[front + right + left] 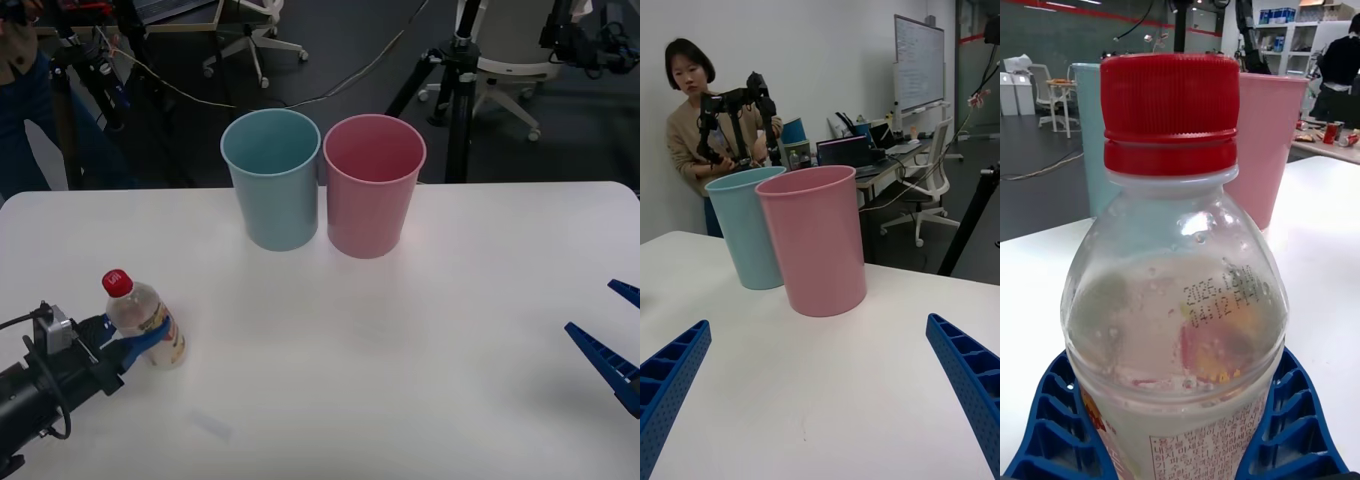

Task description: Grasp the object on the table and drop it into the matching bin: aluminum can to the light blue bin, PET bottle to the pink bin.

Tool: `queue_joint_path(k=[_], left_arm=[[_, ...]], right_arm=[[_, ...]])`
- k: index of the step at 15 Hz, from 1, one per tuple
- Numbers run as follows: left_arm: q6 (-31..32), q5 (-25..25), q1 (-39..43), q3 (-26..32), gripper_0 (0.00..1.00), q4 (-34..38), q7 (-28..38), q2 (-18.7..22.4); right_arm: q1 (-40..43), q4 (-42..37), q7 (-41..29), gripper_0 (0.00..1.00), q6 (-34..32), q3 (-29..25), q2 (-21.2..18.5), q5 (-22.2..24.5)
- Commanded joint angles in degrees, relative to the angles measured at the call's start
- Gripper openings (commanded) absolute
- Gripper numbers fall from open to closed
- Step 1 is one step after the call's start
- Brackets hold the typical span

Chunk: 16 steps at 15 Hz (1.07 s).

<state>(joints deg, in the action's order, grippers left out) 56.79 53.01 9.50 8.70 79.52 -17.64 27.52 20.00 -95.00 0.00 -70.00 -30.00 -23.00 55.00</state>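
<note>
My left gripper (128, 340) is clenched around the PET bottle (145, 320) on the desk (400, 340); next I lift it toward the pink bin (372, 190), right gripper (615, 340) released, idle.

Black arm (40, 385), ribbed blue claw (125, 342) (cabled)

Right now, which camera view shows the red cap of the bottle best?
The left wrist view: the red cap is close and its ribs are plain, above the left gripper closed around the bottle. The front view shows it small and far. In the right wrist view it is absent.
</note>
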Motion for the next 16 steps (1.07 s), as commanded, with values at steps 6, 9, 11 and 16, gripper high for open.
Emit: queue_joint_path(k=[6,9,11,16], left_arm=[[-1.0,-0.1,6.1,0.0,0.06,10.3,4.7,1.7],[-1.0,-0.1,7.1,0.6,0.05,12.8,6.5,2.3],[-1.1,0.0,8.0,0.7,0.05,15.2,10.1,3.1],[-1.0,0.0,9.0,1.9,0.01,23.1,11.1,4.9]], right_arm=[[0.0,0.0,0.0,1.0,0.0,0.0,0.0,0.0],[0.0,0.0,0.0,1.0,0.0,0.0,0.0,0.0],[0.0,0.0,0.0,1.0,0.0,0.0,0.0,0.0],[0.0,0.0,0.0,1.0,0.0,0.0,0.0,0.0]])
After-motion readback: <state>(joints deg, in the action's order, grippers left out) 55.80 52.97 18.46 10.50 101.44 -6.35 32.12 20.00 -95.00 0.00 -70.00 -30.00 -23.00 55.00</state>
